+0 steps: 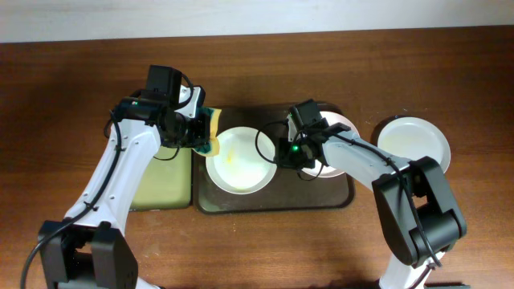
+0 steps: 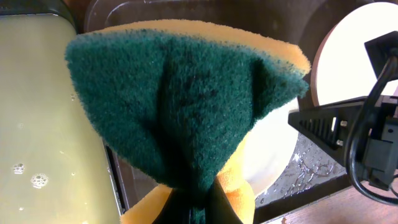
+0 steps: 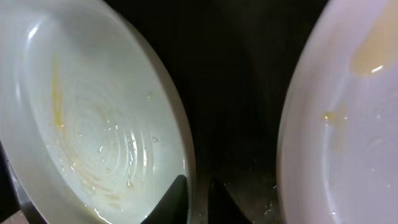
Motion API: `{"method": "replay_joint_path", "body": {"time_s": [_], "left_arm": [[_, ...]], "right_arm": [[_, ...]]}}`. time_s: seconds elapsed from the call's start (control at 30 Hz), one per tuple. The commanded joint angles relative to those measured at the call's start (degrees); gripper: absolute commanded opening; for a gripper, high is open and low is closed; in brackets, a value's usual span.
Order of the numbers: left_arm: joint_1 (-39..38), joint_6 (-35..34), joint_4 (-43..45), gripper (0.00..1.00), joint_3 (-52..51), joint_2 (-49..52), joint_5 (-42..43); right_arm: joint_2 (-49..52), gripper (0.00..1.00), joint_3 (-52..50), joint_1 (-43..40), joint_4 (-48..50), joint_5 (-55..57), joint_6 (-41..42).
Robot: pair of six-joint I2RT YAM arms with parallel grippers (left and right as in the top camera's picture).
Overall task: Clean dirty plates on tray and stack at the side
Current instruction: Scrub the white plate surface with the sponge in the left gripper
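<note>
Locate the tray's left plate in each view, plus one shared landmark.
Overhead: left plate is at centre, on the tray's left half, beside the sponge.
Left wrist: lower right, a white sliver behind the sponge.
Right wrist: it fills the left side, rim by the right claw.
Shared landmark: the dark tray. It is the wet floor at left wrist's bottom right and the black strip right of the plate in right wrist.

Overhead looks down; wrist views hug the tray (image 1: 277, 202).
</note>
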Motion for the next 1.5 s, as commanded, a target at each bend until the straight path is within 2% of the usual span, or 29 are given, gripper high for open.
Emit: {"method": "replay_joint_path", "body": {"time_s": [0.0,0.2,0.4,0.47,0.5,0.53,0.57,0.6,0.63,0.67,0.7,0.77,0.83,1.0,1.03,1.07,1.17,1.3,1.37,1.47], "left_arm": [[-0.2,0.9,0.3,0.0,-0.2,0.4,1.2],[-0.6,0.9,0.3,0.0,-0.2,3.4,1.2],[-5.4,0.9,1.6,0.0,-0.2,9.9,-2.5],[-5.9,0.9,2.1,0.0,-0.2,11.3,-2.9],[-5.9,0.9,2.3,0.0,-0.2,11.5,-3.0],[-5.9,0.9,2.5,0.0,-0.2,11.6,-4.0],[-5.9,0.9,2.7,0.0,-0.2,11.6,-5.5],[-5.9,0.9,2.9,0.0,-0.2,11.7,-6.1],[-5.9,0.9,3.0,0.0,-0.2,11.7,-6.1],[-5.9,0.9,3.2,0.0,-0.2,11.7,-6.1],[-5.9,0.9,3.5,0.0,-0.2,11.7,-6.1],[-5.9,0.9,4.1,0.0,-0.2,12.0,-6.1],[-6.1,0.9,5.0,0.0,-0.2,13.5,-6.1],[-6.9,0.9,5.5,0.0,-0.2,20.9,-5.7],[-7.4,0.9,5.5,0.0,-0.2,22.2,-5.2],[-8.2,0.9,5.5,0.0,-0.2,24.1,-3.8],[-10.4,0.9,5.6,0.0,-0.2,27.5,-0.1],[-13.3,0.7,5.4,0.0,-0.2,30.0,0.5],[-14.3,0.9,4.0,0.0,-0.2,30.1,4.5],[-14.3,9.2,1.3,0.0,-0.2,30.1,21.9]], "right_arm": [[0.5,0.04,-1.2,0.4,1.1,0.7,0.4],[0.5,0.04,-1.2,0.4,0.8,0.3,0.4],[0.5,0.04,-1.3,0.4,0.5,0.3,0.4],[0.5,0.41,-1.2,0.4,0.6,0.3,0.4],[0.5,0.43,-1.2,0.4,0.6,0.3,0.4],[0.5,0.43,-1.2,0.4,0.6,0.3,0.4],[0.5,0.34,-1.2,0.4,0.6,0.3,0.4],[0.5,0.16,-1.2,0.4,0.7,0.3,0.4],[0.5,0.08,-1.2,0.4,0.6,0.3,0.4],[0.5,0.1,-1.2,0.4,0.6,0.3,0.4],[0.5,0.2,-1.2,0.4,0.6,0.3,0.4],[0.5,0.22,-1.2,0.4,0.6,0.3,0.4],[0.5,0.18,-1.2,0.4,0.6,0.3,0.4],[0.5,0.18,-1.2,0.4,0.6,0.3,0.4],[0.5,0.15,-1.2,0.4,0.6,0.3,0.4],[0.5,0.04,-1.2,0.4,0.6,0.3,0.4],[0.5,0.04,-1.2,0.4,0.6,0.3,0.4],[0.5,0.04,-1.2,0.4,0.6,0.3,0.4],[0.5,0.04,-1.2,0.4,0.6,0.3,0.4],[0.5,0.04,-1.2,0.4,0.6,0.4,0.3]]}}
